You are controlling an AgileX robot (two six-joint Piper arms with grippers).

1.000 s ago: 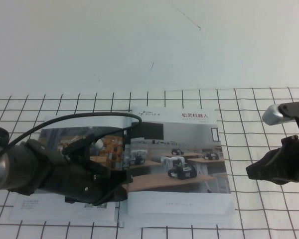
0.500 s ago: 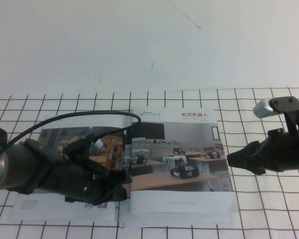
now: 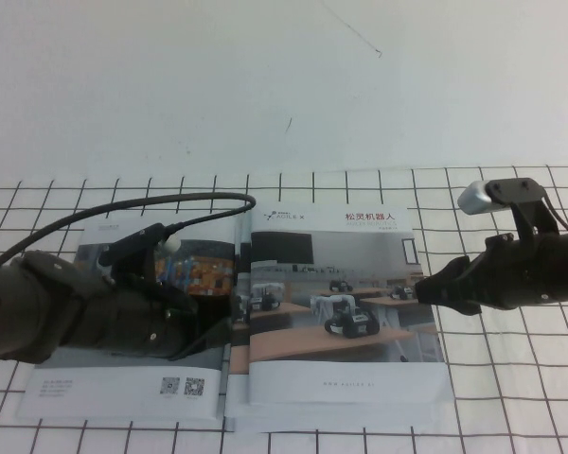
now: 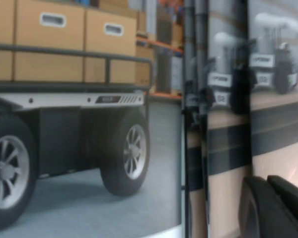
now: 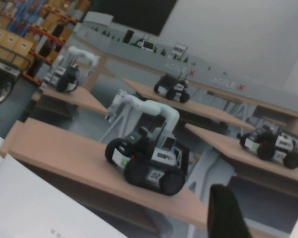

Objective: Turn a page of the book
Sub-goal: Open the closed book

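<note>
The book [image 3: 265, 416] lies open on the table. Its right page [image 3: 346, 284] shows small robots on wooden desks, with a Chinese title above and a white band below; it also fills the right wrist view [image 5: 154, 114]. The left sheet [image 3: 104, 388] shows a warehouse cart photo [image 4: 89, 99] and QR codes. My left gripper [image 3: 229, 317] lies over the left sheet with its tip at the spine, its fingers [image 4: 280, 210] shut side by side above the paper. My right gripper [image 3: 426, 288] is open at the page's right edge, one finger [image 5: 227, 213] over the page.
The table is white with a black grid [image 3: 511, 397]. A plain white wall [image 3: 284, 85] rises behind it. The left arm's black cable [image 3: 170, 200] arches over the top of the left sheet.
My right gripper has moved left from beside the book to the right page's edge. My left arm has shifted back and left, uncovering the QR codes.
</note>
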